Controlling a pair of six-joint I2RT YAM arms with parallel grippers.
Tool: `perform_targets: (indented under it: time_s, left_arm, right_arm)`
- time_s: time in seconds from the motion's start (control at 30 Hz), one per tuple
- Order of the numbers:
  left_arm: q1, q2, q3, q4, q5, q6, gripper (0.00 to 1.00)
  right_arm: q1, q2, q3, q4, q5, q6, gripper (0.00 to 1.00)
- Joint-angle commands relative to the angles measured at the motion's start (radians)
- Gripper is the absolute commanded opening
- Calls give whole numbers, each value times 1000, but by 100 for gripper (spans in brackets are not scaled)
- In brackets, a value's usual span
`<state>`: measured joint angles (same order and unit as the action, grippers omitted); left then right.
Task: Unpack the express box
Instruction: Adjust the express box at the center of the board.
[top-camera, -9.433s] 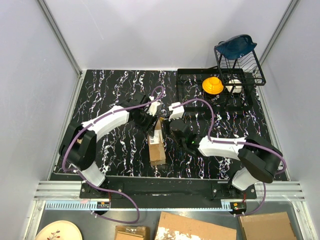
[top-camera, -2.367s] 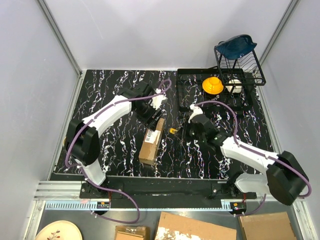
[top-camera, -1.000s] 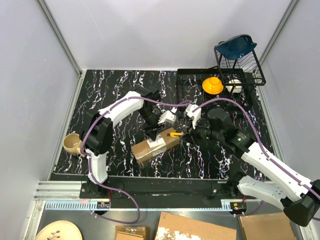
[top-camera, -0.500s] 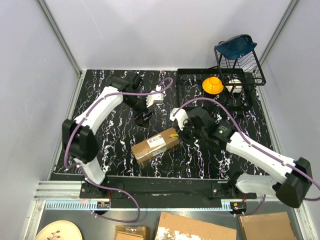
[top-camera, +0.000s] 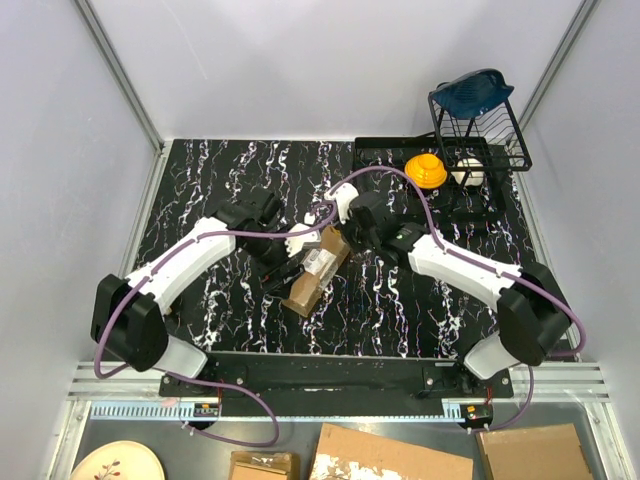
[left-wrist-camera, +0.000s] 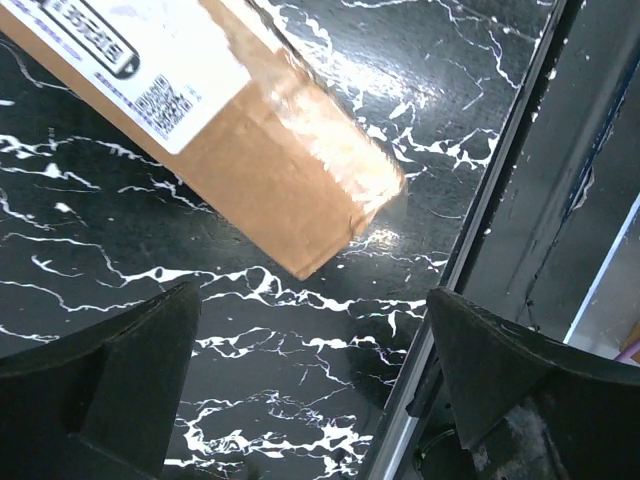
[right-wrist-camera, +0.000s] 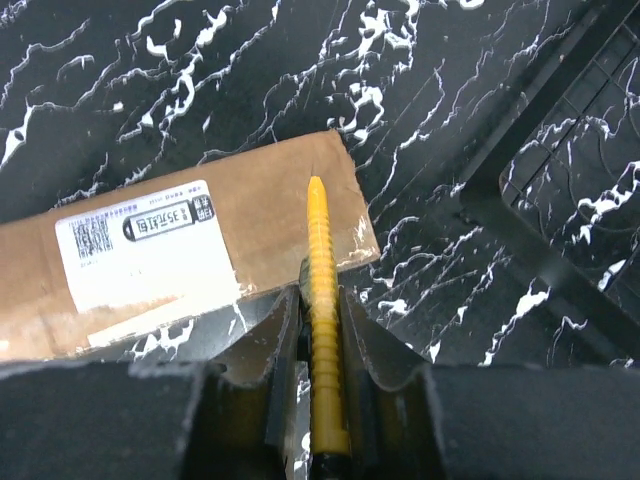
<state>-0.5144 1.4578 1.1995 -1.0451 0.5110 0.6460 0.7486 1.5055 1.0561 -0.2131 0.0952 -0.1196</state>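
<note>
Right wrist view: the right gripper (right-wrist-camera: 320, 315) pinches a yellow knife (right-wrist-camera: 317, 240), its tip over the end of the box (right-wrist-camera: 190, 250).
Only the left wrist view shows the left gripper (left-wrist-camera: 312, 378) spread wide, just off a taped box corner. From above, the box lies mid-table, slanting from 7 to 1 o'clock on black white-veined marble (top-camera: 220, 180); a wire rack (top-camera: 480, 115) stands at 2 o'clock, white walls (top-camera: 300, 60) around.

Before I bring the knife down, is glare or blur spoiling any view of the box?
Left wrist: glare whitens the tape at the end of the express box; the left fingers are dark and soft. Right wrist: sharp, with the utility knife and label in focus. Top external: even light, no glare, box small.
</note>
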Motion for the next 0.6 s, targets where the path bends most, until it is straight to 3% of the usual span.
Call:
perform_targets:
  time_s: [0.0,0.13,0.4,0.57]
  left_arm:
    - [-13,-50,-43,43,-23,-2,99]
    - [-39,-33,-86,83,-19,-3,99]
    - [-64,47,-34,221,-57,-58,99]
    - [-64,90,-17,205,46,-42,99]
  right_arm:
    - [-8,27,84,127,35,-11,0]
    - [-6,12,56,118,12,32,0]
    - [1,-33,-16,110,70,60,0]
    - [-3,-45,-36,119,185,40,0]
